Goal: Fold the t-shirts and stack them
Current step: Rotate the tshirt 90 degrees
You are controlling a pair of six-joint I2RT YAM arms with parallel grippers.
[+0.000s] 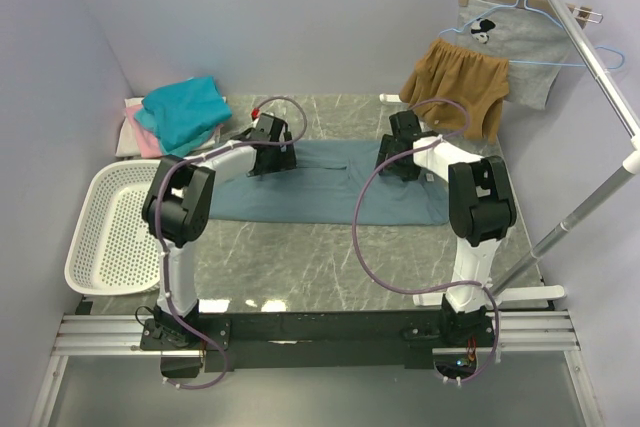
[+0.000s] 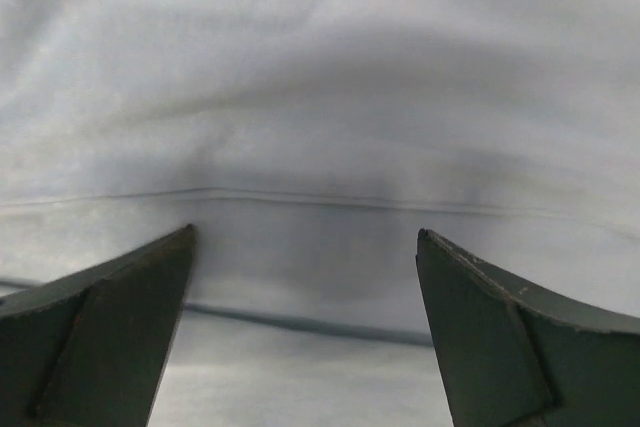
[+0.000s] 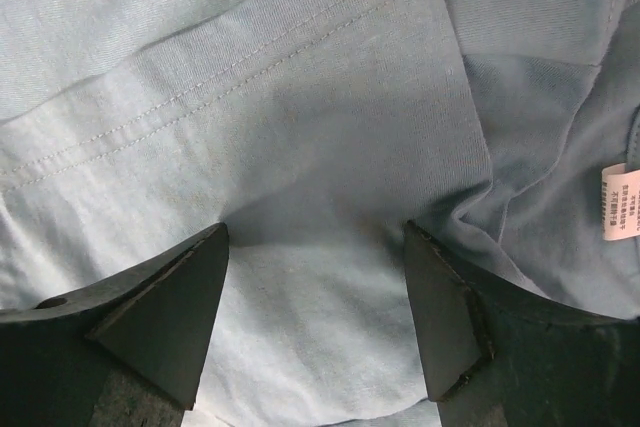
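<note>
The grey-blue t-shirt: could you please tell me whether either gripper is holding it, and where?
Neither holds it: the left gripper and right gripper both stand open over the grey-blue t-shirt.

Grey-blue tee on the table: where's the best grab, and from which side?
Likely the stitched hem just ahead of the right tool, pinched straight down from above. The grey-blue tee lies flat on the table, so no edge is lifted for a sideways approach; the doubled hem gives a firmer ridge. The left tool, open, could take the seam line at the other end.
</note>
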